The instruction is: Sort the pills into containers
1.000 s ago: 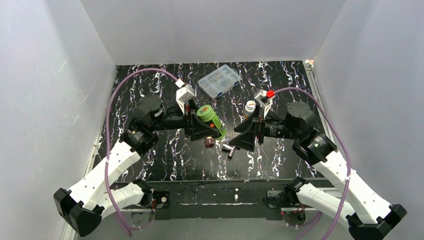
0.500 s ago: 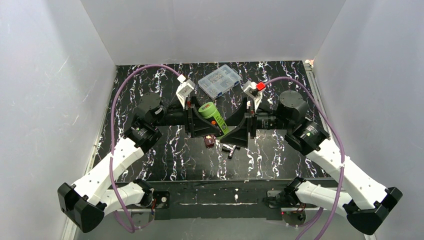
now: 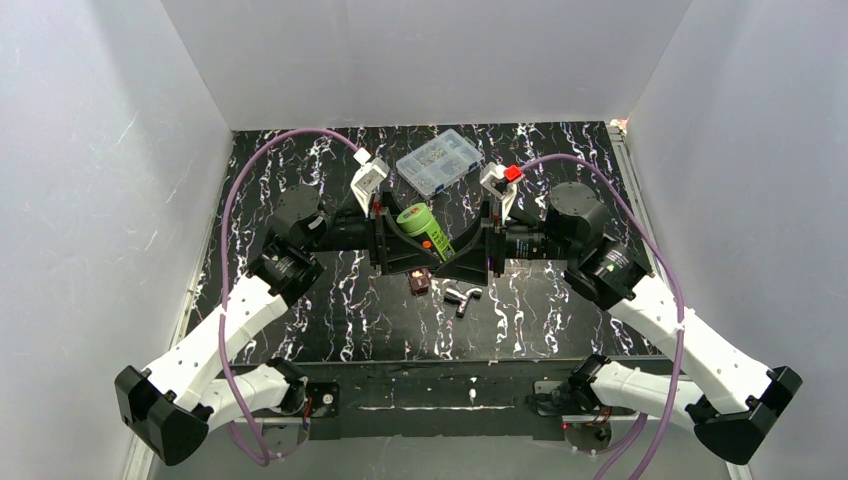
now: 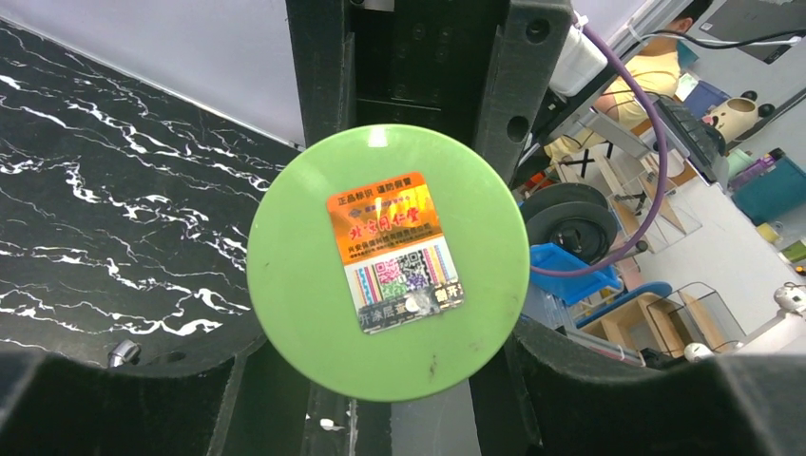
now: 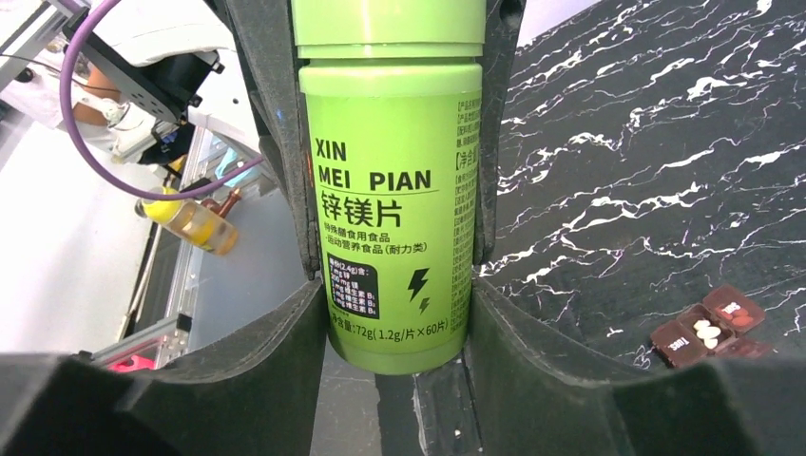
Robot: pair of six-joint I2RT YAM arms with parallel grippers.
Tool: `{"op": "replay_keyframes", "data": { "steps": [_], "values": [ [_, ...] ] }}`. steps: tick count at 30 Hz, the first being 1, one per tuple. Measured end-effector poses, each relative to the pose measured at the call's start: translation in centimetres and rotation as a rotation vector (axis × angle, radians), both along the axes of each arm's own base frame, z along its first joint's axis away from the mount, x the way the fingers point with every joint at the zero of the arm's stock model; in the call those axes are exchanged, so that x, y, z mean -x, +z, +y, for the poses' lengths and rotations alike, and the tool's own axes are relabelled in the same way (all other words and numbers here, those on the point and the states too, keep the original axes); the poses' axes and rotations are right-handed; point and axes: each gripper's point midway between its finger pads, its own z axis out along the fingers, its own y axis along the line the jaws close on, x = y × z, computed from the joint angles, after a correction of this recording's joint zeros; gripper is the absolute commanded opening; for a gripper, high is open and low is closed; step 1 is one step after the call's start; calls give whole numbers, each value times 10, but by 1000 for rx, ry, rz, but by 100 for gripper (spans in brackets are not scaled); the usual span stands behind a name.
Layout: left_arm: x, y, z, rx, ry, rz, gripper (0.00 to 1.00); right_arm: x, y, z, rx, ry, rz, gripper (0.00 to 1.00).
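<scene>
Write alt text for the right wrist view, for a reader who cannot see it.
A green bottle labelled XIN MEI PIAN fills the centre, cap nearest the camera, its base flanked closely by the black fingers of the right gripper. Right of it is black marbled table with a small brown pill box holding white pills.

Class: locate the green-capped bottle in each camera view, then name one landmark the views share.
Top external: green-capped bottle, tilted, mid-table.
Left wrist: bottle seen cap-on, filling the centre.
Right wrist: bottle label side, centre.
Shared landmark: black marbled table.
</scene>
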Motion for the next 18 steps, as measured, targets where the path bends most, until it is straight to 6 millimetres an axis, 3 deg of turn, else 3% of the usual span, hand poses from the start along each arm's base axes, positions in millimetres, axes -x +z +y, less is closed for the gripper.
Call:
{"op": "replay_keyframes", "data": {
  "steps": [3, 6, 13, 18],
  "values": [
    [1, 1, 0, 2, -4, 5, 0, 0, 0, 0, -1, -2, 3, 38],
    [1, 2, 1, 6, -1, 4, 0, -1, 1, 1, -9, -5, 2, 33],
    [-1, 7, 2, 21, 29, 5, 62, -3, 5, 5, -46, -20, 4, 29],
    [-6, 21, 6, 61, 93, -33, 64, 0, 7, 11, -59, -15, 7, 28]
  ]
}}
